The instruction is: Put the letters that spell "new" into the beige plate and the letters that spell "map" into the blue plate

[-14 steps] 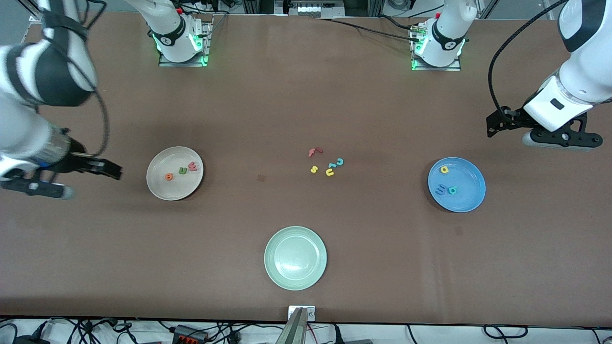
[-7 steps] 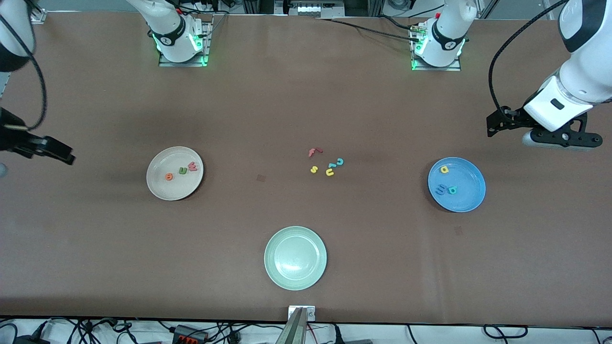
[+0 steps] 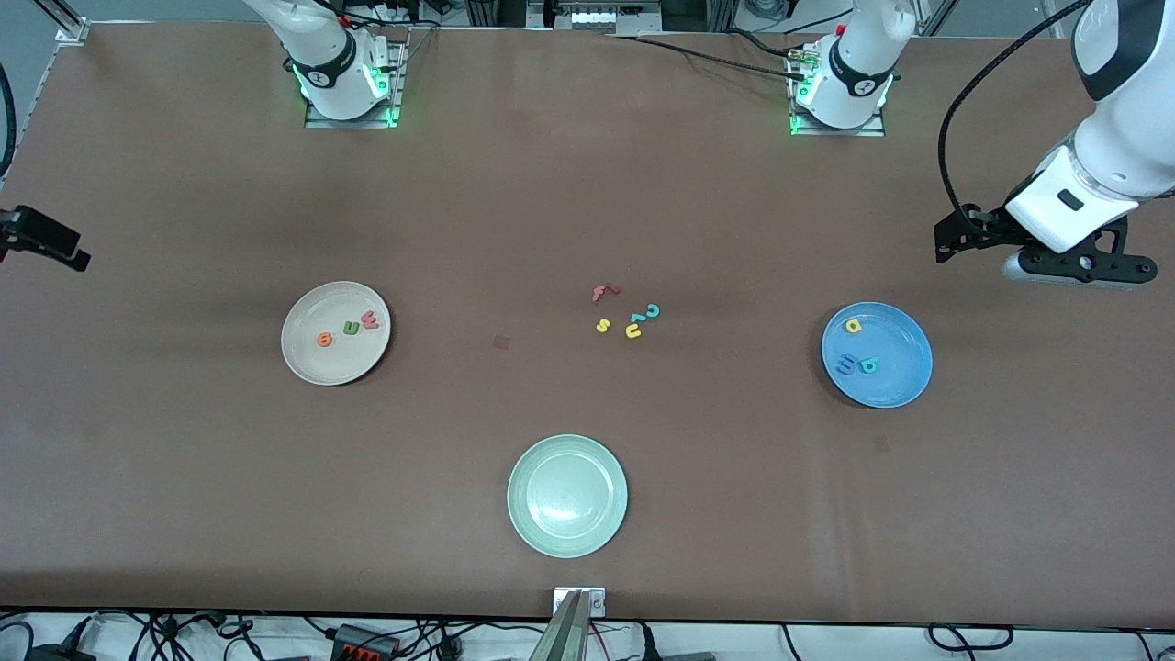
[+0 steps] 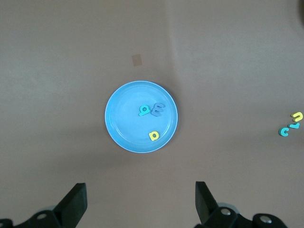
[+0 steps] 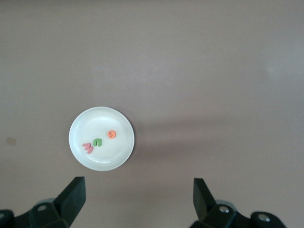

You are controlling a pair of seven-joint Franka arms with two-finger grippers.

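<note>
Letters n, e, w (image 3: 349, 330) in beige plate (image 3: 307, 363); right gripper (image 3: 41, 239), jaws spread, empty, has retreated toward 9 o'clock; left gripper (image 3: 1069, 262) spread, waiting; sorting looks incomplete.

The brown table (image 3: 184, 477) carries 3 plates, beige (image 3: 303, 363), blue (image 3: 904, 381), pale green (image 3: 567, 537), plus loose letters (image 3: 628, 314).

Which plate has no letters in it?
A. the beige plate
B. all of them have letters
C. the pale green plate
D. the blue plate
C: the pale green plate is bare, while the beige plate holds the orange e, green n and pinkish w, and the blue plate holds the yellow a, blue m and teal p.
</note>
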